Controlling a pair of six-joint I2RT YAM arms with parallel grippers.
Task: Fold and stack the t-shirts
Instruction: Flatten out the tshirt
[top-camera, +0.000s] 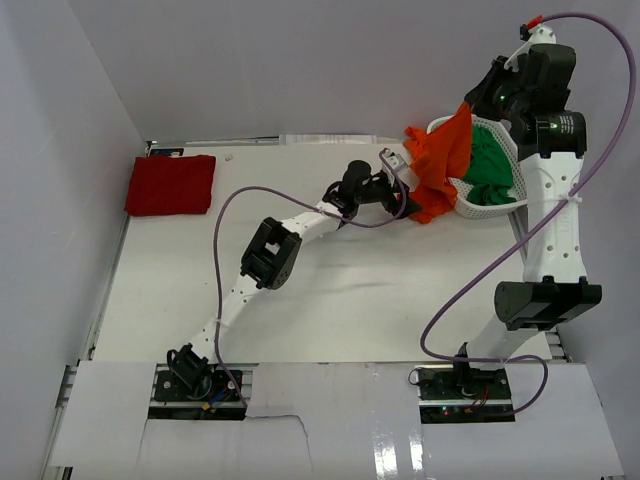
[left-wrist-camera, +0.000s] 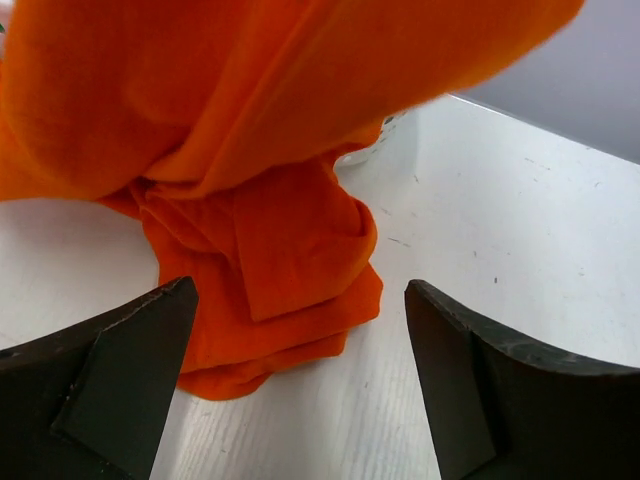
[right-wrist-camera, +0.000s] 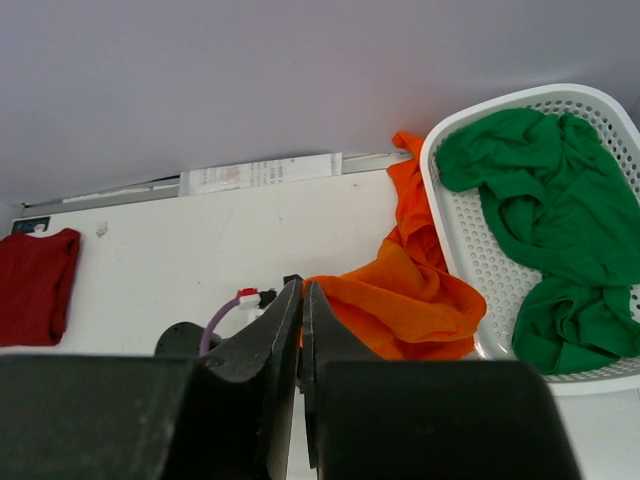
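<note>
The orange t-shirt (top-camera: 443, 160) hangs in a bunch from my right gripper (top-camera: 472, 108), which is shut on its upper edge (right-wrist-camera: 302, 300). Its lower folds (left-wrist-camera: 270, 250) rest on the table beside the basket. My left gripper (left-wrist-camera: 300, 370) stands open just in front of those folds, with nothing between its fingers (left-wrist-camera: 110, 390); in the top view it (top-camera: 402, 172) is left of the hanging cloth. The green t-shirt (right-wrist-camera: 540, 220) lies crumpled in the white mesh basket (right-wrist-camera: 460, 240). The dark red t-shirt (top-camera: 170, 185) lies folded at the table's far left.
The basket (top-camera: 497, 210) sits at the table's far right corner, under the right arm. A purple cable (top-camera: 225, 230) loops off the left arm, another off the right arm. A paper strip (right-wrist-camera: 260, 172) lies along the back edge.
</note>
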